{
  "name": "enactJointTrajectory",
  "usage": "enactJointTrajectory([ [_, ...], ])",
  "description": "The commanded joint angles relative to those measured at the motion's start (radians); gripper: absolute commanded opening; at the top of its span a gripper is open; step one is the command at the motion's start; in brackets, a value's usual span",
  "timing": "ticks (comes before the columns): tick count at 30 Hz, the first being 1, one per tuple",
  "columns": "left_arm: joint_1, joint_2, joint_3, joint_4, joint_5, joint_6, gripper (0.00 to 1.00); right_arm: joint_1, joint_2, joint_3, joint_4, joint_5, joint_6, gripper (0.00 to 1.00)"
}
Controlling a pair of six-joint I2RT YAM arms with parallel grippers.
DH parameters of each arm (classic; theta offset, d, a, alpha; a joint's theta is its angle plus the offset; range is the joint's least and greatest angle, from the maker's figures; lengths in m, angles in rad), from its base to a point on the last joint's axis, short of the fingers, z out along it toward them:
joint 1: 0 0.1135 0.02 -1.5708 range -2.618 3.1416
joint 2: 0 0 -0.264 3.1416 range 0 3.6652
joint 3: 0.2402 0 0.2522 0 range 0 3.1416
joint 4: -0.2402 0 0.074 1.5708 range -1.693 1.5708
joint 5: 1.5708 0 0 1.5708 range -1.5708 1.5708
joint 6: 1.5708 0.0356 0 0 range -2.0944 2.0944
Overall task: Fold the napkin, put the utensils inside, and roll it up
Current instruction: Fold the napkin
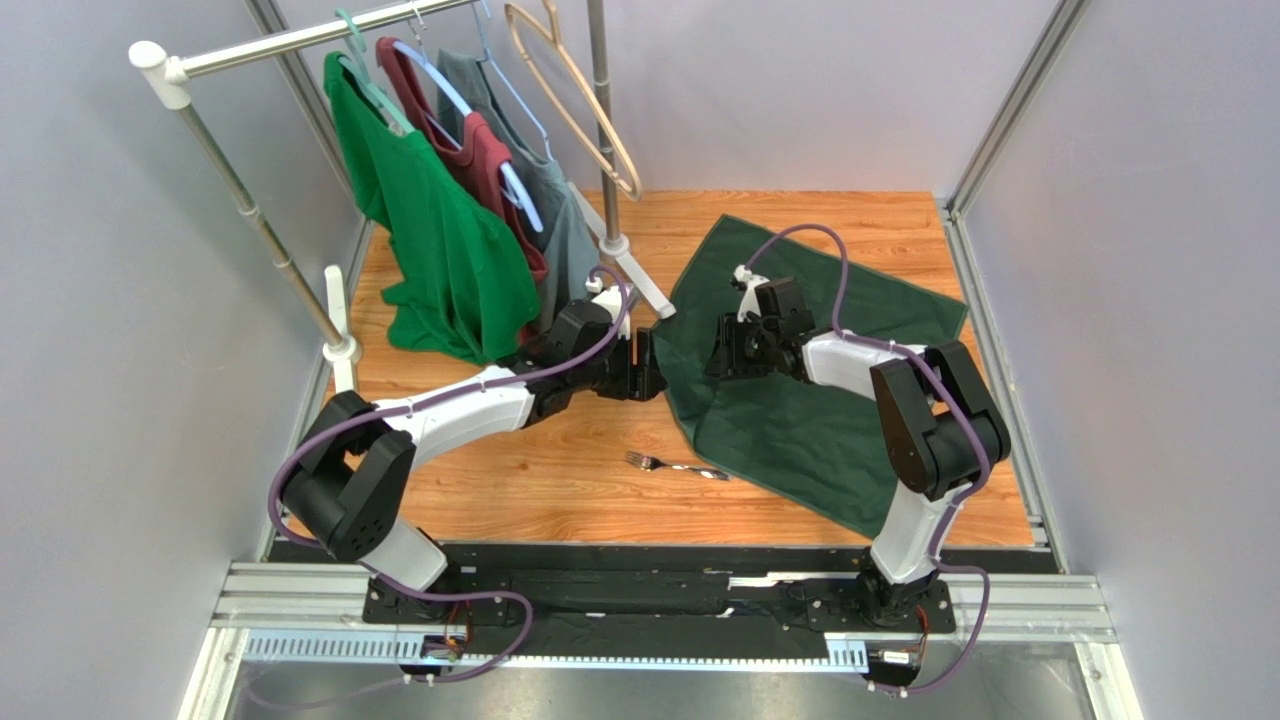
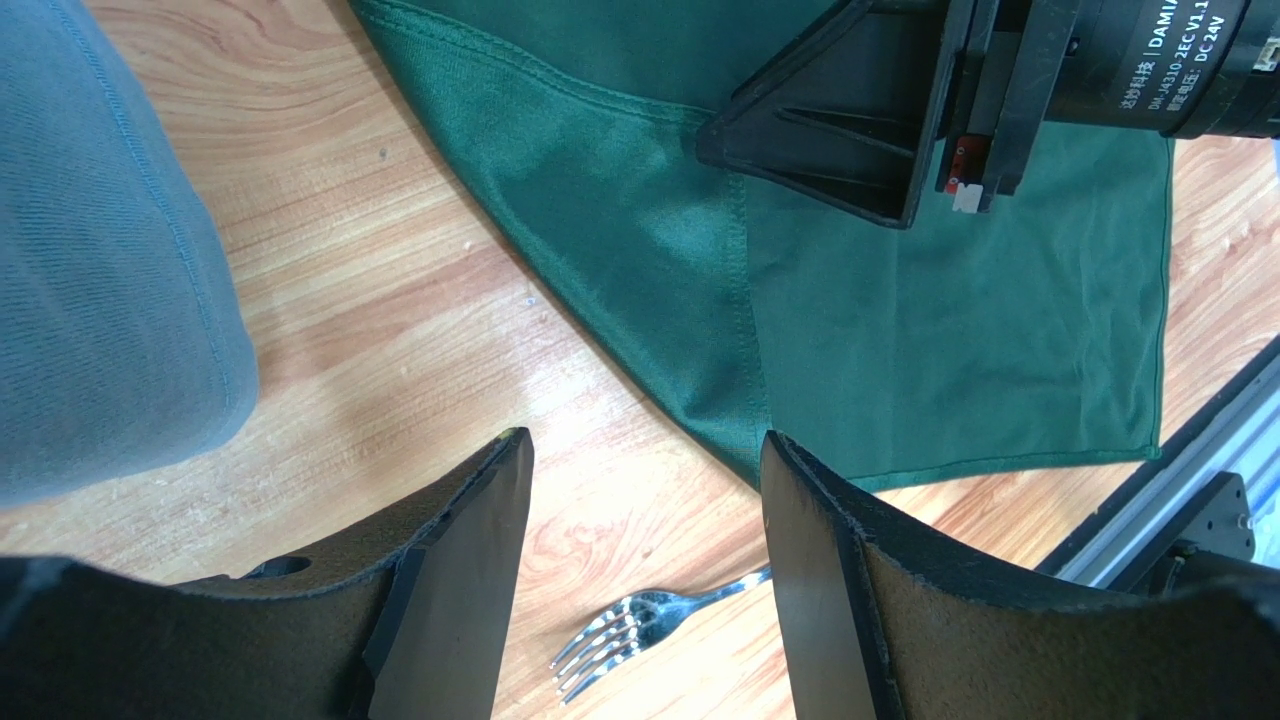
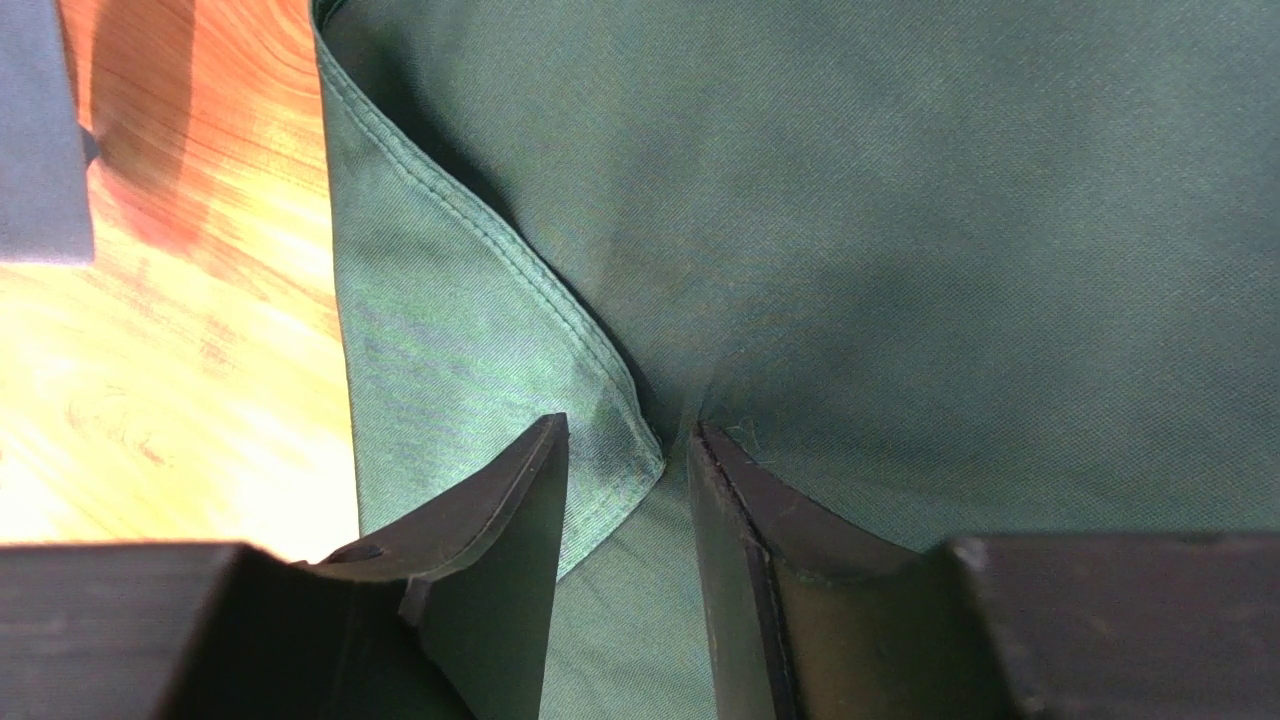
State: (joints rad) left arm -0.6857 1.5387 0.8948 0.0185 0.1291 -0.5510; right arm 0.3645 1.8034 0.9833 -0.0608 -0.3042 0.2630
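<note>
Starting the fold: napkin [image 1: 796, 435] mostly flat on surface [image 1: 511, 480], fork [image 1: 676, 467] just beside its near edge.
Right hand [image 3: 628, 495] half-closed round a hem pleat, grip unclear; left hand [image 2: 646, 510] open, empty. Fold, load, roll pending.

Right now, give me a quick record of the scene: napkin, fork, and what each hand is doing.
napkin: spread on the right side of the table, left hem turned over
fork: on bare table beside the napkin's left edge
left hand: open, empty, above the napkin's left edge and the fork
right hand: low on the napkin, fingers either side of the turned-over hem; grip unclear
shirts: hanging on the rack, far left
</note>
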Motion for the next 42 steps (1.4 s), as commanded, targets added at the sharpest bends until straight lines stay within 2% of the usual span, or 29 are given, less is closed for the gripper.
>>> enactJointTrajectory([
  [1,0.005,-0.034,-0.007,0.011,0.001,0.016,0.66,0.014,-0.016,0.025,-0.016,0.039,-0.024,0.40],
  [18,0.006,-0.022,-0.011,0.018,0.007,0.003,0.65,0.028,-0.038,0.009,0.006,0.042,-0.030,0.38],
  [23,0.005,-0.012,-0.013,0.028,0.021,-0.004,0.65,0.033,-0.035,0.012,0.009,0.040,-0.034,0.29],
  [27,0.005,-0.011,-0.013,0.029,0.021,-0.004,0.65,0.039,-0.036,0.015,0.003,0.048,-0.036,0.26],
  [29,0.006,-0.011,-0.013,0.029,0.021,-0.004,0.65,0.040,-0.036,0.015,0.000,0.057,-0.038,0.19],
  [31,0.006,-0.011,-0.013,0.026,0.021,-0.004,0.65,0.040,-0.030,0.025,-0.011,0.065,-0.038,0.09],
  [33,0.006,-0.012,-0.013,0.026,0.021,-0.004,0.65,0.040,-0.027,0.032,-0.016,0.070,-0.034,0.07],
  [35,0.006,-0.018,-0.011,0.023,0.021,-0.003,0.65,0.040,-0.033,0.032,-0.017,0.076,-0.033,0.00],
  [42,0.011,-0.060,0.006,-0.049,0.012,0.025,0.64,0.039,-0.076,0.072,-0.125,0.194,-0.074,0.00],
])
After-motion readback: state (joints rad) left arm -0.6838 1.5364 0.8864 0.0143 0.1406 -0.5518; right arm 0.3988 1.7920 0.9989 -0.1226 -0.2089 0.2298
